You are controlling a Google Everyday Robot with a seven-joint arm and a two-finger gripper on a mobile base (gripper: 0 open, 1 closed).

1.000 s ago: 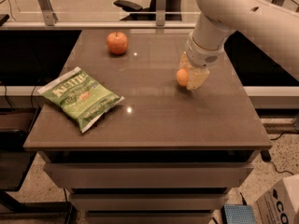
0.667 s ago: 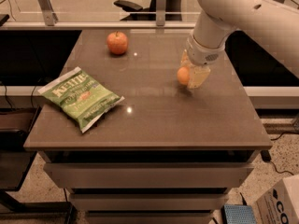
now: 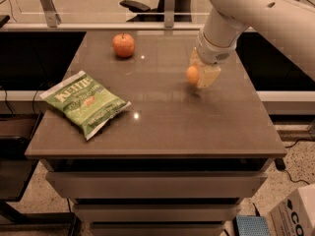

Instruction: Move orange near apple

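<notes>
Lifted slightly since a second ago, the orange (image 3: 192,74) sits clamped at the left edge of the gripper (image 3: 201,77), just above the table (image 3: 162,127), well apart from the apple (image 3: 123,44).

The gripper (image 3: 203,73), above the right half of the table (image 3: 162,127), clasps the orange (image 3: 192,74) and covers its right side. Its arm (image 3: 256,14) runs out past the top and right edges. At lower right the cardboard box (image 3: 295,215) is cut by the frame, its lettering incomplete, and the small print on the chip bag (image 3: 84,102) is illegible.
</notes>
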